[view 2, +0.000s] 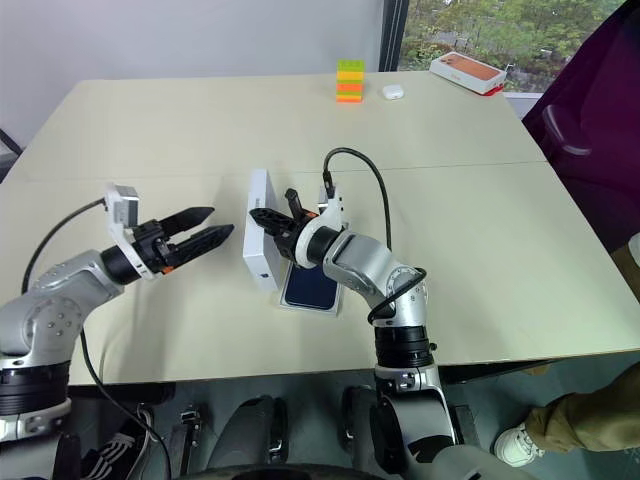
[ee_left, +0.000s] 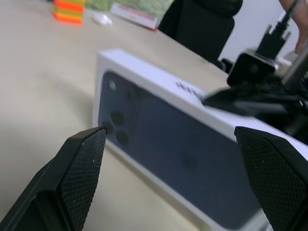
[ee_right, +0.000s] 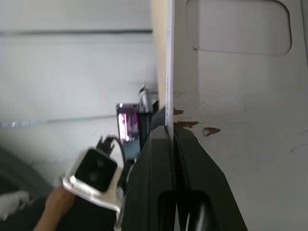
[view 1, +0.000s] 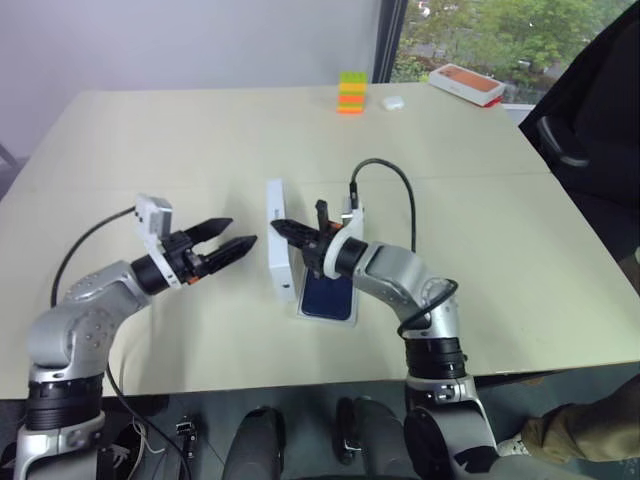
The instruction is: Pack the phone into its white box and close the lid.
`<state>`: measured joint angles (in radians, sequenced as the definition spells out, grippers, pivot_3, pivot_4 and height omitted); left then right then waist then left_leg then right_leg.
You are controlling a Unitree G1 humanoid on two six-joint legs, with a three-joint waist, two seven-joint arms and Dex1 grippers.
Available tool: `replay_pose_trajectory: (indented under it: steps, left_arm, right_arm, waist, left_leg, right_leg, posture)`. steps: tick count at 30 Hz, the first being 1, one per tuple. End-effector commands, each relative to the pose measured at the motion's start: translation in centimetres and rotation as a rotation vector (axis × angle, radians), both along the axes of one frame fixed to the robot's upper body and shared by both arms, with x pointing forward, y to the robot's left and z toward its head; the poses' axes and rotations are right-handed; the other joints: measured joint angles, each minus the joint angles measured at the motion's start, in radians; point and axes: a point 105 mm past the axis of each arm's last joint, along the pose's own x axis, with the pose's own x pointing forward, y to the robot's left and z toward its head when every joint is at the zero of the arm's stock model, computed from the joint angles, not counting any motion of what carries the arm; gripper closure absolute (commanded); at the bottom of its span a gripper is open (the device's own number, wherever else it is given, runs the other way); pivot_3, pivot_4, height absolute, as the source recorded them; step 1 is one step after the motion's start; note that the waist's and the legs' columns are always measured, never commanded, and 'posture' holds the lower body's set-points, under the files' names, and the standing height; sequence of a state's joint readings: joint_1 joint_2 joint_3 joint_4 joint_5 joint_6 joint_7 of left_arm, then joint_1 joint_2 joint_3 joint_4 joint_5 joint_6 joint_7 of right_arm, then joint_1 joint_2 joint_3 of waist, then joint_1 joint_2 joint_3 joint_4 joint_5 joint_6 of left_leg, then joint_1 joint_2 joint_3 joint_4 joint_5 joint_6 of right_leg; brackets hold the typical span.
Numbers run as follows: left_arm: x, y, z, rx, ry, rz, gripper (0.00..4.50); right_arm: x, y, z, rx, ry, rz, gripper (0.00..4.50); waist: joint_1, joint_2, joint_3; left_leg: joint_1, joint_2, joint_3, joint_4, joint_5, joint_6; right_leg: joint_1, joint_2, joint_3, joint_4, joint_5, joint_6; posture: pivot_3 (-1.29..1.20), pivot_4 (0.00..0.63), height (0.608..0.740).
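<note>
We hold the lid (view 1: 279, 240) up on its long edge, our right gripper (view 1: 287, 229) pinched shut on its wall, so the hollow can be swung down over the white box (view 1: 327, 314) lying just beside it. The phone (view 1: 329, 296) lies inside that box already, dark back up. Our left gripper (view 1: 225, 243) waits on the lid's other side, fingers spread wide with nothing in them, likely ready to steady the lid's printed face as it tips.

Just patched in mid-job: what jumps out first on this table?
Mid-table, the right gripper is shut on the wall of the lid, holding it on edge beside the phone. The open left gripper faces its printed side. At the far edge stand bright stacked blocks.
</note>
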<state>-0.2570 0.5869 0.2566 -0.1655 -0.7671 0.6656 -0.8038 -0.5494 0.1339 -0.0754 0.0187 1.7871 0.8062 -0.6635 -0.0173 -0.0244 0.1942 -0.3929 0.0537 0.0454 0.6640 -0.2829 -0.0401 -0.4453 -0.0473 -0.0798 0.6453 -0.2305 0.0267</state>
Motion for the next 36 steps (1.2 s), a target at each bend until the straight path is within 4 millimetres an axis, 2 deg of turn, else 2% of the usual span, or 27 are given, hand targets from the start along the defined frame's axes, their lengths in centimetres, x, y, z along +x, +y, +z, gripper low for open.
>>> replay_pose_trajectory:
  steps: [1, 7, 15, 18, 25, 36]
  left_arm:
    - [0.2, 0.1, 0.5, 0.016, -0.047, 0.01, 0.0]
    - [0.6, -0.5, -0.6, 0.03, -0.039, 0.007, 0.0]
    - [1.6, -1.8, -2.0, 0.005, -0.01, -0.011, 0.0]
    - [2.0, -3.3, -1.8, -0.019, -0.021, -0.035, 0.91]
    - [2.3, -4.4, -1.4, -0.04, -0.036, -0.053, 4.43]
    - [2.2, -5.3, -1.8, -0.025, -0.028, -0.071, 4.47]
  right_arm:
    - [0.2, 0.9, -0.4, 0.037, 0.059, -0.037, 4.4]
    - [0.5, 0.4, -1.0, 0.034, 0.094, -0.088, 4.4]
    - [-1.0, -0.9, -1.0, 0.023, 0.07, -0.048, 4.4]
    - [-1.4, -1.9, -1.7, -0.002, 0.081, -0.052, 4.5]
    - [-1.8, -2.0, -2.1, -0.011, 0.099, -0.044, 4.5]
    - [-2.1, -2.1, -2.4, -0.015, 0.107, -0.031, 4.5]
  waist:
    - [0.0, 0.0, 0.0]
    - [0.005, 0.0, 0.0]
    - [0.005, 0.0, -0.001]
    - [0.007, 0.0, -0.001]
    - [0.004, 0.0, -0.001]
    - [0.005, 0.0, -0.001]
  left_leg:
    - [0.0, 0.0, 0.0, 0.0, 0.0, 0.0]
    - [0.002, 0.0, 0.0, 0.0, 0.0, 0.0]
    - [0.001, 0.0, 0.0, 0.001, 0.0, 0.0]
    - [0.001, 0.0, 0.0, 0.001, 0.0, 0.0]
    - [0.001, -0.001, 0.0, 0.001, 0.0, 0.0]
    - [0.001, -0.001, 0.0, 0.001, 0.0, 0.0]
  right_leg:
    - [0.0, 0.0, 0.0, 0.0, 0.0, 0.0]
    - [0.001, 0.0, 0.0, 0.0, 0.0, 0.0]
    - [0.002, -0.001, 0.0, -0.001, 0.0, 0.0]
    - [0.001, -0.001, 0.0, -0.001, 0.0, 0.0]
    - [0.002, 0.0, 0.0, -0.001, -0.001, 0.001]
    - [0.002, -0.001, 0.0, -0.001, -0.002, 0.004]
  posture:
    - [0.0, 0.15, 0.74]
    - [0.0, 0.15, 0.74]
    - [0.0, 0.15, 0.74]
    - [0.0, 0.15, 0.74]
    - [0.0, 0.15, 0.74]
    - [0.0, 0.15, 0.74]
